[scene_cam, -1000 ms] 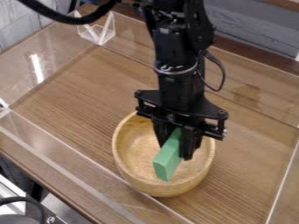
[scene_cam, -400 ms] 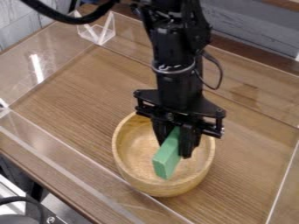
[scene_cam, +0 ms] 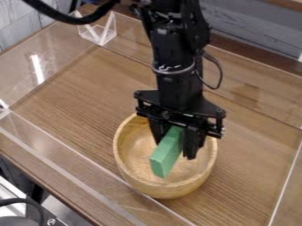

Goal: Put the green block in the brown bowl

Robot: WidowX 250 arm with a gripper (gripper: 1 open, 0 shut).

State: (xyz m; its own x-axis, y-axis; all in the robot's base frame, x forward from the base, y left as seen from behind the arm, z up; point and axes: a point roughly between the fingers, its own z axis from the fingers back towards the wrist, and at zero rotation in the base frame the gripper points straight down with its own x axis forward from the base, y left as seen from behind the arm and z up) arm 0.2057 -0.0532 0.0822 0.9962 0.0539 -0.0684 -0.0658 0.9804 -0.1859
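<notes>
A: Where is the green block (scene_cam: 168, 155)?

B: Right under the end effector (scene_cam: 181, 130), inside the brown bowl (scene_cam: 131, 140). Its top sits between the jaws. Its long side leans, low end toward the bowl's front.

A: Is it pinched?

B: I cannot tell. The jaws look a bit spread.

A: Any words to read?

B: No, none.

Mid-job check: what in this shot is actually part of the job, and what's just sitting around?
Part of the job:
- green block, tilted inside the bowl, its top end between the jaws
- brown bowl
- gripper, over the bowl

Just there:
- clear plastic walls around the wooden table
- small clear stand at the back
</notes>
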